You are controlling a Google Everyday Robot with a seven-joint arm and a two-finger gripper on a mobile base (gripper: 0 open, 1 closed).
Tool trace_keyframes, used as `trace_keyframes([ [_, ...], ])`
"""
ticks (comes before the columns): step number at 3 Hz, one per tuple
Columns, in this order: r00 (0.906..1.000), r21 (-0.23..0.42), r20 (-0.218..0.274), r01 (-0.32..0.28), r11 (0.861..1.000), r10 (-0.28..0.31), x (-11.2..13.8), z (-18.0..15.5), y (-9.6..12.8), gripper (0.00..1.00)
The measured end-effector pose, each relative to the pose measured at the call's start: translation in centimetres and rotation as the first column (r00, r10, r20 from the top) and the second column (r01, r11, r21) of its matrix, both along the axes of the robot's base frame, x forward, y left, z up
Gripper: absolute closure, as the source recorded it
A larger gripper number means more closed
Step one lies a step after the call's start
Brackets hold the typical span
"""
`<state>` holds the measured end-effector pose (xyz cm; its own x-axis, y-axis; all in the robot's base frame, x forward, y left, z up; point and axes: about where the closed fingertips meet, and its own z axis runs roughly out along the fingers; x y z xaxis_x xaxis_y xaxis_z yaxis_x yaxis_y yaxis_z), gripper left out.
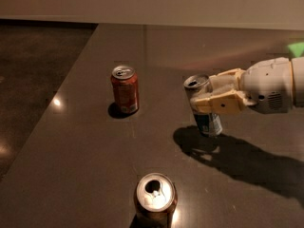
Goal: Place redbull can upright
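Note:
The redbull can point(205, 120) is a slim silver and blue can, held nearly upright with a slight tilt, its open top point(196, 82) toward the upper left. Its bottom is close to the dark table point(85, 141); I cannot tell if it touches. My gripper point(212, 97) reaches in from the right on a white arm. Its beige fingers point(219, 103) are shut around the can's middle.
A red-orange soda can point(125, 90) stands upright to the left of the held can. A brownish can with a wide silver top point(155, 197) stands near the front edge. The table's left edge runs diagonally, with dark floor point(33, 70) beyond it.

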<state>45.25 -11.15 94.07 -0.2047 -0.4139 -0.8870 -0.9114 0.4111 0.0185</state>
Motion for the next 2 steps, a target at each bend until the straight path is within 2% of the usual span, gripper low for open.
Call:
trace_keyframes([
  [1,0.9986,0.102,0.052,-0.020,0.995,0.015,-0.09,0.01,-0.13,1.00],
  [2,0.9960,0.175,0.086,-0.039,0.984,0.024,-0.01,-0.07,-0.27,1.00],
])
